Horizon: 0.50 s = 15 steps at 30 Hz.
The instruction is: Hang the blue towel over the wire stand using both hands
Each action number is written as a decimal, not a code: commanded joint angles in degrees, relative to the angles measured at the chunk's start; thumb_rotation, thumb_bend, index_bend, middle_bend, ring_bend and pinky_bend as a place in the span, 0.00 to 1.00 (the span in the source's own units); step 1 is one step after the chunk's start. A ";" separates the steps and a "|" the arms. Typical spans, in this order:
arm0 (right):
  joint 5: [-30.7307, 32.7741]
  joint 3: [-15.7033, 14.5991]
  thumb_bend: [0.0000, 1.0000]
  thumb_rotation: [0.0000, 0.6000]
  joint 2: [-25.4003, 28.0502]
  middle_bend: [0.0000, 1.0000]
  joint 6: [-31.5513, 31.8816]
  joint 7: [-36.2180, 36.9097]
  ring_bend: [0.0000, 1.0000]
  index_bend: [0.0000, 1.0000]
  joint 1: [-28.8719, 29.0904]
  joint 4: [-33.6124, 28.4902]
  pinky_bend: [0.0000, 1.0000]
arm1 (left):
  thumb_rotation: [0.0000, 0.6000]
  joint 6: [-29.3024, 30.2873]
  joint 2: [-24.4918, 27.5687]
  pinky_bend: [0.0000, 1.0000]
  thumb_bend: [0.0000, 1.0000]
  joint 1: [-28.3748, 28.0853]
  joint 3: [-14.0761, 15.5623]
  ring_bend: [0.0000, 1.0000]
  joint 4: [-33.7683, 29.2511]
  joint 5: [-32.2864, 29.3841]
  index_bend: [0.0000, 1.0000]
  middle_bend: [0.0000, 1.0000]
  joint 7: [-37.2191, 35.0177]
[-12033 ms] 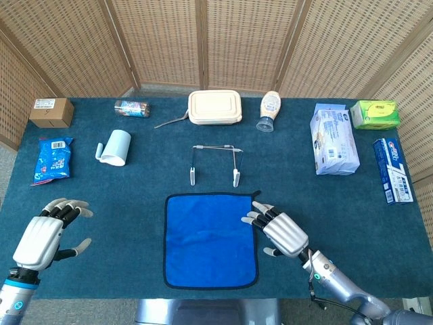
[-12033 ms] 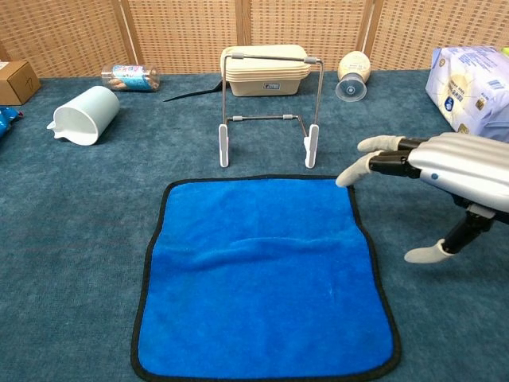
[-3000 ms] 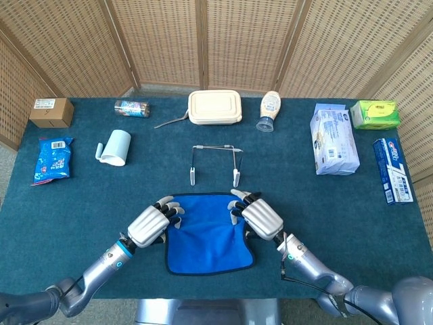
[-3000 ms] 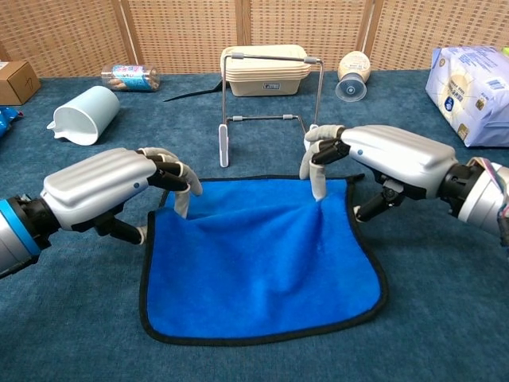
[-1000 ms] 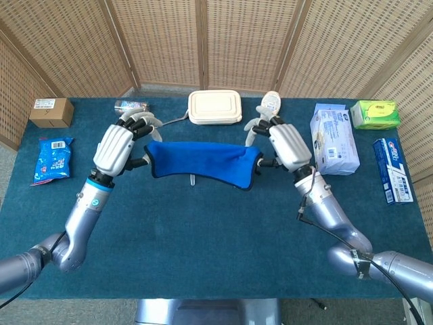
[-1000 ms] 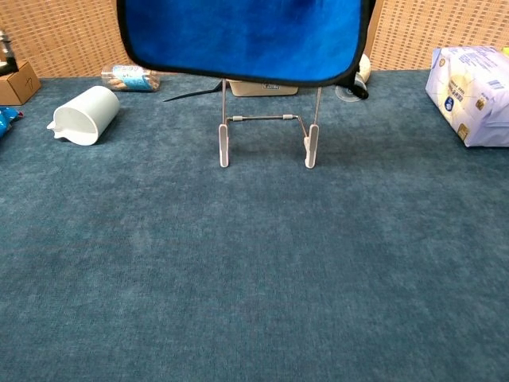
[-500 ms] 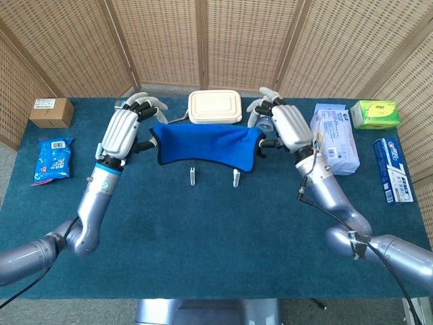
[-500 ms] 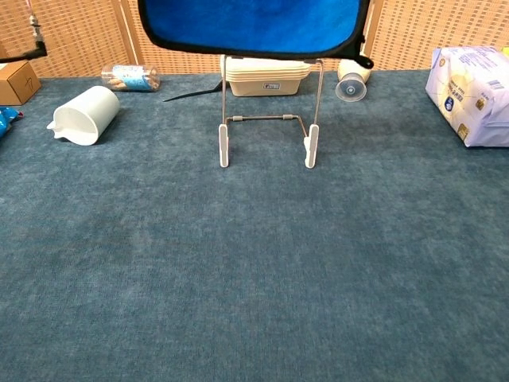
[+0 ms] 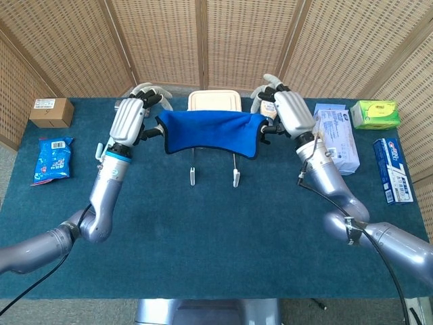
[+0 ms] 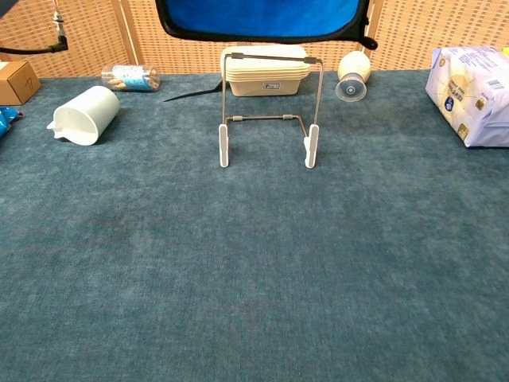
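Observation:
The blue towel (image 9: 211,131) hangs stretched between my two hands, high above the table. My left hand (image 9: 128,118) pinches its left top corner and my right hand (image 9: 291,114) pinches its right top corner. In the chest view only the towel's lower edge (image 10: 262,20) shows at the top of the frame, above and slightly in front of the wire stand (image 10: 269,111). The stand (image 9: 214,164) rests upright on the table with its top bar bare. Neither hand shows in the chest view.
Behind the stand sit a cream lunch box (image 10: 265,72) and a tipped squeeze bottle (image 10: 352,76). A white pitcher (image 10: 83,113) lies at the left, with a small jar (image 10: 130,77), a cardboard box (image 9: 51,112) and a blue snack bag (image 9: 51,159). Tissue packs (image 9: 334,138) and boxes (image 9: 391,169) lie at the right.
Both hands have lifted the towel higher and carried it farther back toward the stand. In the chest view the stand's top bar now shows below the towel's edge.

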 commanded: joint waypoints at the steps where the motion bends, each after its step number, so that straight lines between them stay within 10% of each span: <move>1: 0.09 -0.52 0.48 1.00 -0.54 0.35 -0.55 0.24 0.10 0.89 0.31 1.18 0.21 | 1.00 -0.55 -0.64 0.16 0.56 -0.50 0.28 0.28 1.03 -0.24 0.74 0.38 -0.29; 15: 0.13 -2.29 0.47 1.00 -2.94 0.35 -1.21 1.61 0.10 0.89 0.47 4.12 0.21 | 1.00 -1.32 -2.84 0.15 0.54 -0.22 3.17 0.28 5.29 0.22 0.74 0.38 -1.94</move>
